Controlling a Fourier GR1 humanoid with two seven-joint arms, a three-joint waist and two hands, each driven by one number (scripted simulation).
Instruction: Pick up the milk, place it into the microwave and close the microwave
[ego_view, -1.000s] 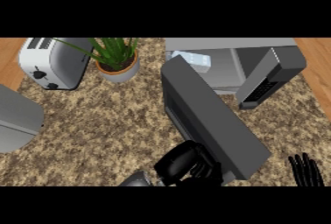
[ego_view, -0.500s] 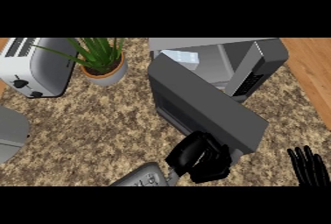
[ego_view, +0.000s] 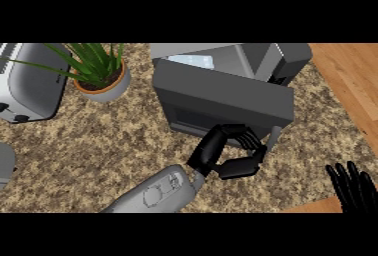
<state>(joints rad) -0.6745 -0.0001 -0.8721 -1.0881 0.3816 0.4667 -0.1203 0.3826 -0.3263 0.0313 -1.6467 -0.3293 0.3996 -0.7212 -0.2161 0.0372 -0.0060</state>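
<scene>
Left hand (ego_view: 230, 152) w/ fingers curled empty against microwave door (ego_view: 221, 100), door nearly shut, right hand (ego_view: 354, 187) rested open, near-right of bench (ego_view: 96, 145).

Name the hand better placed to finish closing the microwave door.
Left. The left hand is already at the microwave door, while the right hand rests open at the lower right edge.

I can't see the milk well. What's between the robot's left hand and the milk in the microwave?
The microwave door. In the head view it stands between the left hand and the pale milk glimpsed inside the microwave, nearly swung closed.
</scene>
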